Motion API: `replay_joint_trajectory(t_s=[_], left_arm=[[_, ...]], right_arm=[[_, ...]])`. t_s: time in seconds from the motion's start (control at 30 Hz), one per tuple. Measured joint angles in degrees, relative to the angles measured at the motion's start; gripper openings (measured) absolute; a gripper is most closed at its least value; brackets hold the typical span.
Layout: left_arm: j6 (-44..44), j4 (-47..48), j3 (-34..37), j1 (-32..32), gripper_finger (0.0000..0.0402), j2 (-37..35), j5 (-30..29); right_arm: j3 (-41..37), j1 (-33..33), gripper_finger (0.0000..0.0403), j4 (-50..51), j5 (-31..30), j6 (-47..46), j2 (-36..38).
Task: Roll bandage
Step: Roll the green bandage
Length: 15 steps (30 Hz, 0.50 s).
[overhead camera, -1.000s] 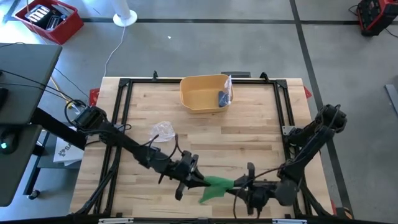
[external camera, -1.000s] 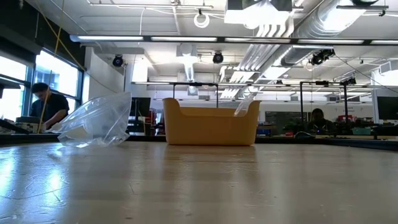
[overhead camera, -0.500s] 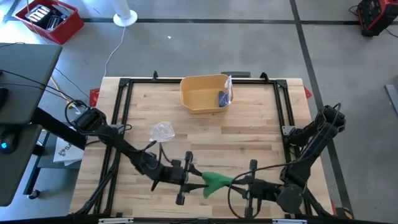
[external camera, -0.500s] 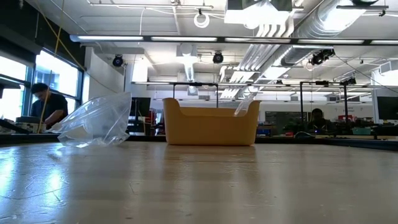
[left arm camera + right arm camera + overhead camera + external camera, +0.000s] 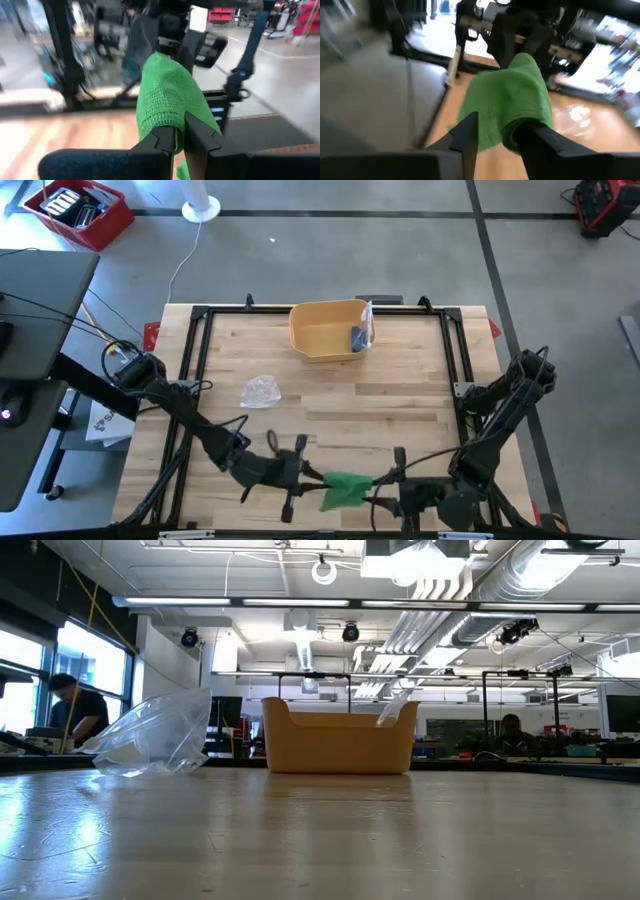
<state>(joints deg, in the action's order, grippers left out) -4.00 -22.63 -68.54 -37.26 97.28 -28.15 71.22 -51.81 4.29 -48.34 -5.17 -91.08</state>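
In the high view the green bandage point(image 5: 345, 489) hangs near the bottom centre of the frame, over the front edge of the wooden table point(image 5: 400, 395), stretched between the 2 arms. The left gripper point(image 5: 305, 476) reaches in from the lower left and its jaws are clenched on the bandage's left end; the left wrist view shows the cloth point(image 5: 167, 97) pinched tight between the 2 dark fingers point(image 5: 162, 140). The right gripper point(image 5: 385, 492) comes in from the lower right at the bandage's other end. In the right wrist view the green cloth point(image 5: 512, 95) is draped over one finger point(image 5: 532, 132) and lies between the 2 jaws, which stand apart; whether they actually press on it I cannot tell.

At the top centre of the table sits a yellow bin point(image 5: 318, 340) holding a small blue item point(image 5: 357, 337). A crumpled clear plastic bag point(image 5: 262, 390) lies at centre left, well apart from both grippers.
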Motion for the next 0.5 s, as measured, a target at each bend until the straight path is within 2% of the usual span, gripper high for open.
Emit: replay_joint_trajectory(t_s=[0.1, 0.17, 0.33, 0.5], left_arm=[[-8.09, 3.03, -1.20, 1.08, 0.0019, -0.14, 3.68], [-11.01, 3.01, -1.26, 1.39, 0.0018, -0.49, 5.49], [-13.27, 7.01, -1.26, 1.81, 0.0028, -4.02, 7.15], [-11.00, 8.22, -1.26, 2.11, 0.0031, -5.49, 6.45]], right_arm=[[-0.03, -0.11, 0.0124, 0.27, -4.49, 8.30, -1.45], [-0.04, -0.15, 0.0107, 0.19, -6.88, 12.59, -2.37], [-0.02, -0.09, 0.0017, 0.05, -11.18, 16.18, -3.98], [-0.02, -0.07, 0.0025, 0.35, -12.00, 16.78, -4.12]])
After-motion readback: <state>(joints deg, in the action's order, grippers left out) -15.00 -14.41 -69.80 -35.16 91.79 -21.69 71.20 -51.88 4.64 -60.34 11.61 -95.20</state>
